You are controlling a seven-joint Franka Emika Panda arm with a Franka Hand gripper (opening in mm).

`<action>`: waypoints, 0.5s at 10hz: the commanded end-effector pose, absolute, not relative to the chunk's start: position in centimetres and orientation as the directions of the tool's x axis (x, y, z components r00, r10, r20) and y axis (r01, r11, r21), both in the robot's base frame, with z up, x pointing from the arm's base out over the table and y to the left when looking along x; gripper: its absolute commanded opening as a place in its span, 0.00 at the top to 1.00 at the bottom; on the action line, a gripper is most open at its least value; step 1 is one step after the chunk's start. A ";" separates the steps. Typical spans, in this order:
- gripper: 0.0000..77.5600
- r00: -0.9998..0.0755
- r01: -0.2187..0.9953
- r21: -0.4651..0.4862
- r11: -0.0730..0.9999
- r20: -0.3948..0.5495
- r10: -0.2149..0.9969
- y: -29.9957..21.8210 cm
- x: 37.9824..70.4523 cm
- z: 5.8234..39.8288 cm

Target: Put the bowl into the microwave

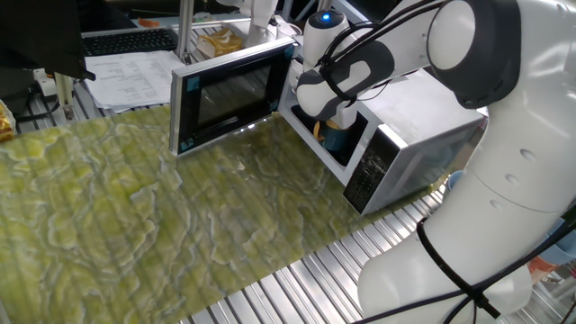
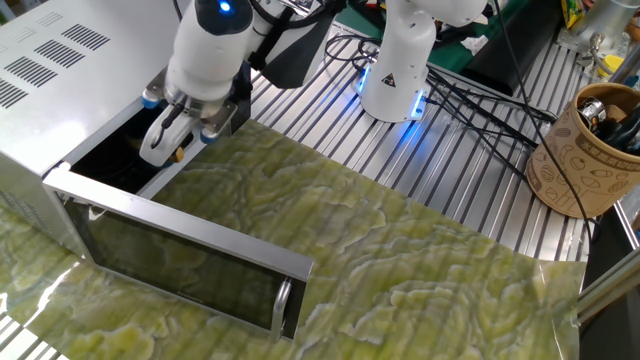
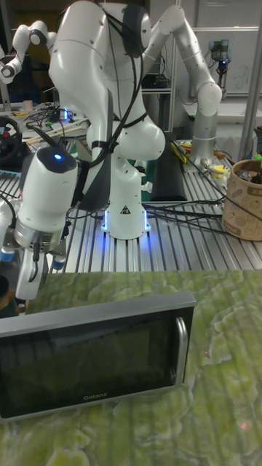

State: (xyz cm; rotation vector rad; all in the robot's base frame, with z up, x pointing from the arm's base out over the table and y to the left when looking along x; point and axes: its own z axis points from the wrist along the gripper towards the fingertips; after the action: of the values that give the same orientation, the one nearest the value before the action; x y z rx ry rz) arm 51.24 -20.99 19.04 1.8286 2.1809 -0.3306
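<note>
The white microwave (image 1: 423, 135) stands at the right with its door (image 1: 229, 94) swung wide open. My gripper (image 1: 322, 117) is at the mouth of the cavity, shut on the bowl (image 1: 338, 137), a dark teal-blue cup with a yellow part just under the fingers. In the other fixed view the gripper (image 2: 165, 140) hangs over the dark opening of the microwave (image 2: 70, 60), behind the open door (image 2: 190, 265); the bowl is mostly hidden there. In the tall view the gripper (image 3: 29, 280) sits at the far left above the door (image 3: 94, 357).
A green-yellow marbled mat (image 1: 135, 216) covers the table in front of the microwave. The arm's base (image 2: 400, 70) with cables stands behind. A brown holder with tools (image 2: 585, 150) is at the far right. Papers and a keyboard (image 1: 126, 40) lie at the back.
</note>
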 end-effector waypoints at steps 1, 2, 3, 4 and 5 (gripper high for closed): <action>0.96 -0.161 0.985 0.006 0.174 -0.354 0.921 -21.0 51.3 18.9; 0.96 -0.161 0.985 0.006 0.174 -0.354 0.921 -21.0 51.3 18.9; 0.96 -0.160 0.985 0.005 0.174 -0.355 0.921 -21.0 51.3 18.9; 0.96 -0.162 0.985 0.005 0.175 -0.354 0.921 -21.1 51.4 18.9; 0.96 -0.162 0.985 0.004 0.175 -0.354 0.921 -21.1 51.4 18.8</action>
State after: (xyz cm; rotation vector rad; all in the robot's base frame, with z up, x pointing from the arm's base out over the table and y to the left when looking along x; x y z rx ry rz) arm 51.25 -21.01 18.67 1.8287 2.1817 -0.3314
